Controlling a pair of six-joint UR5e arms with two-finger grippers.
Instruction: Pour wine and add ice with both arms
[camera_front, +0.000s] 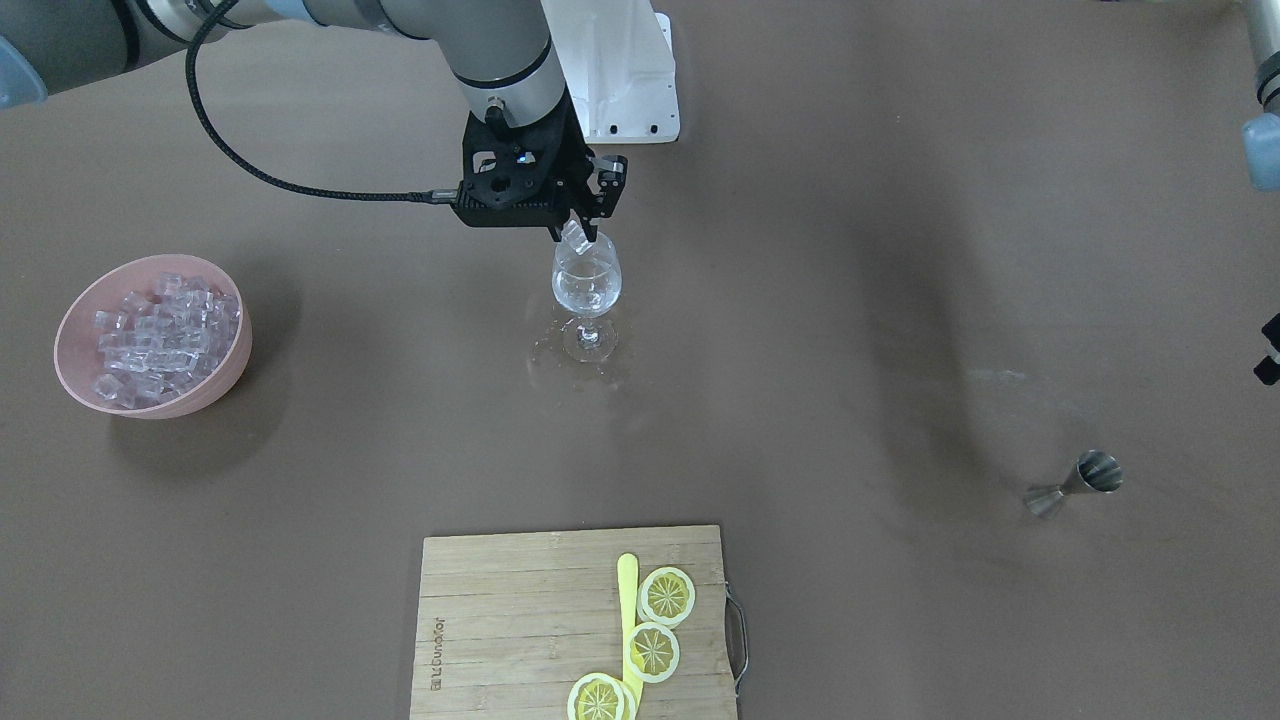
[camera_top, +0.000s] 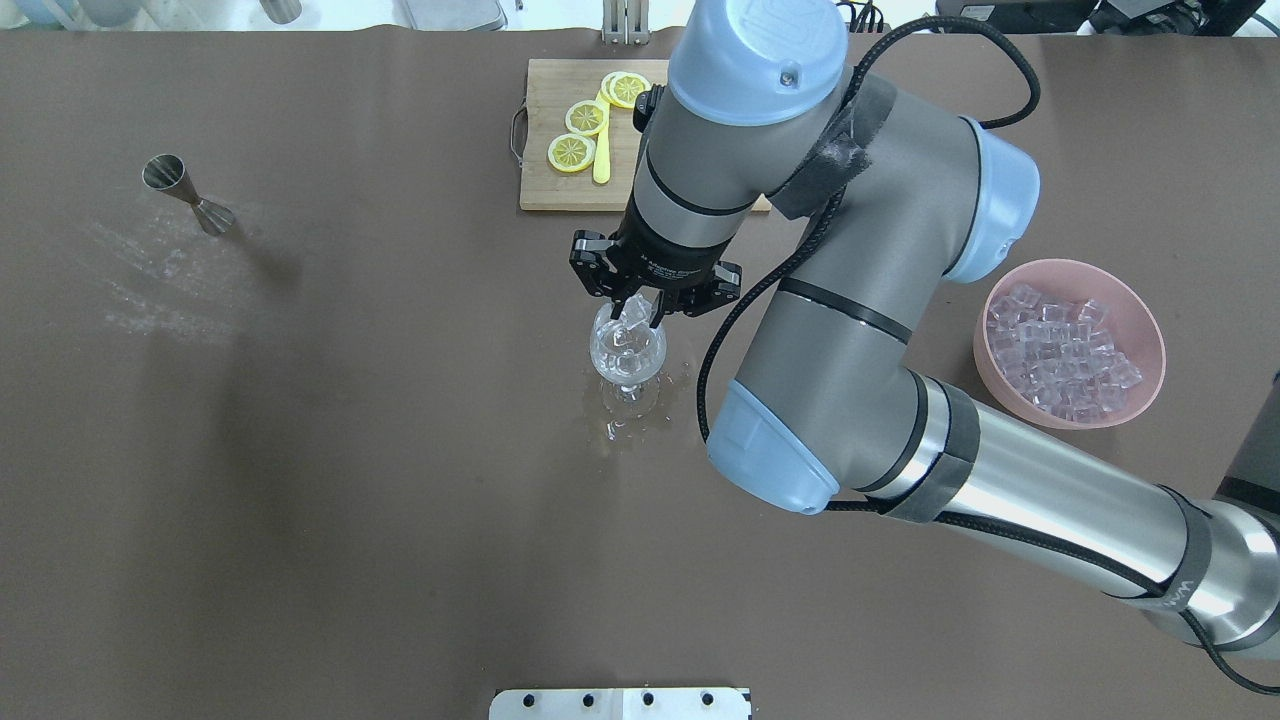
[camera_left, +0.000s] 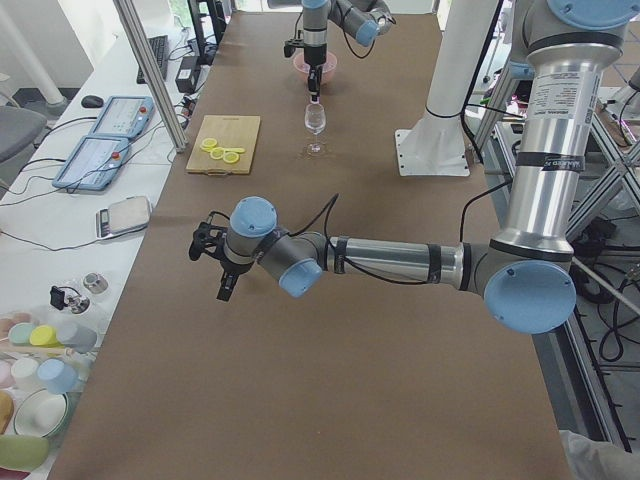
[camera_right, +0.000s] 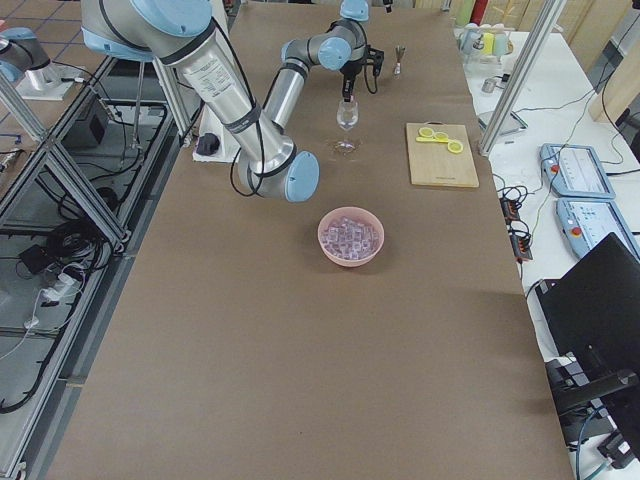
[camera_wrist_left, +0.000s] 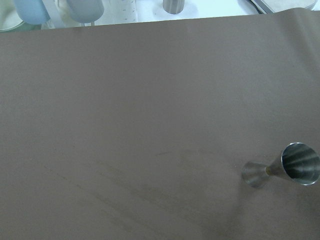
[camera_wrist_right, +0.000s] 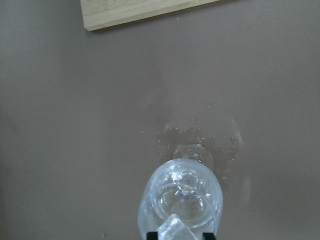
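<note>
In the pink bowl (camera_front: 200, 400), heaped ice (camera_front: 165, 335)

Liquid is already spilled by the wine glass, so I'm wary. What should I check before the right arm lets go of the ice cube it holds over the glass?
1. The ice cube is gripped in the right jaws: ok.
2. It hangs above the bowl of the wine glass, not outside the rim: ok.
3. The glass stands upright on its foot: ok.
4. The table is dry around the foot: not ok, droplets lie there.
5. The left arm is away from the glass: ok, it is far along the table.
6. The left jaws are empty: ok.
</note>
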